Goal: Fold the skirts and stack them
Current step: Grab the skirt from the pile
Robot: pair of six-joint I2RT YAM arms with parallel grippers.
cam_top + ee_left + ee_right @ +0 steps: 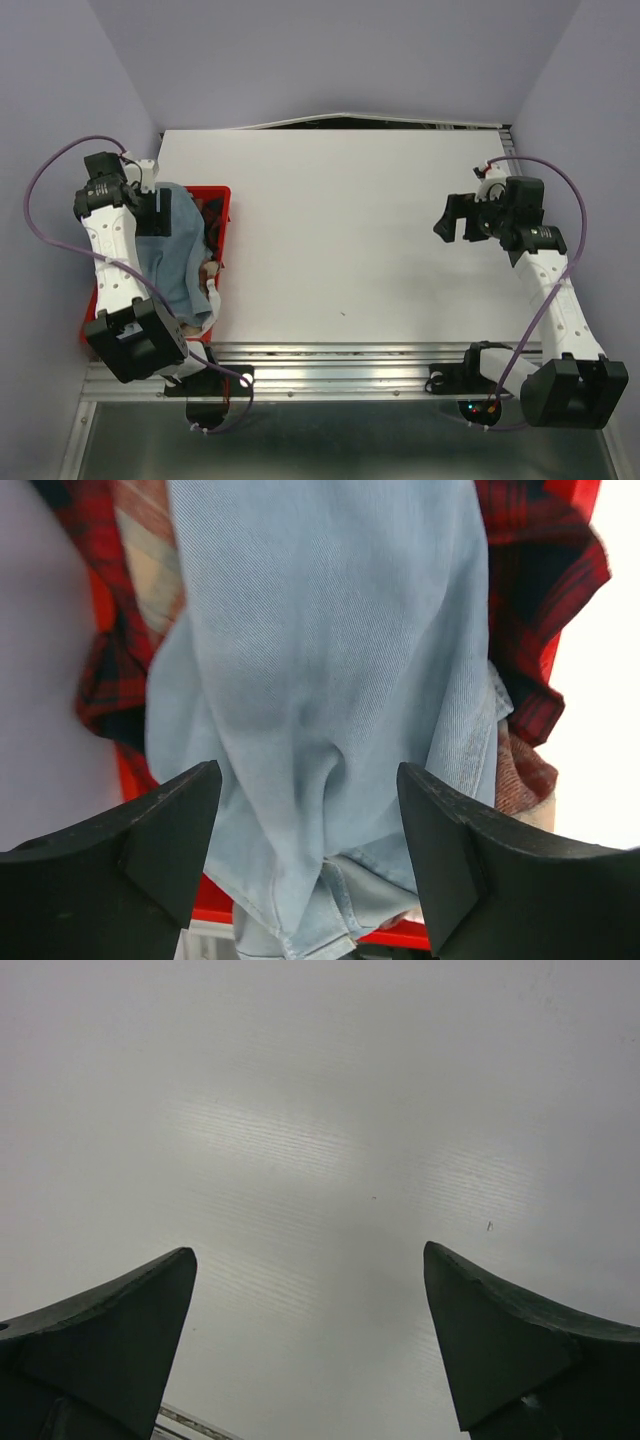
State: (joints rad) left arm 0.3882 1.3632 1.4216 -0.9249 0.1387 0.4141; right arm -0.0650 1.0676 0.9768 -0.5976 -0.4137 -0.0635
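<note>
White tabletop [340, 230], matte, faint ribbed texture & a few tiny dark specks; fills the mid of the top view. Three plain lavender walls box it in: back wall [330, 50], left wall [50, 100], right wall [590, 70]. Along the tabletop's far edge, a thin dark gap [380, 121] betw. it & the back wall; the edge looks slightly bowed there. Near edge: silver aluminium rails [340, 365] running L to R. Below those, a dull grey-green surface [330, 440]. Light soft & even, no hard shadows; pale glare patches [260, 1140] on the tabletop in the right wrist view.
</note>
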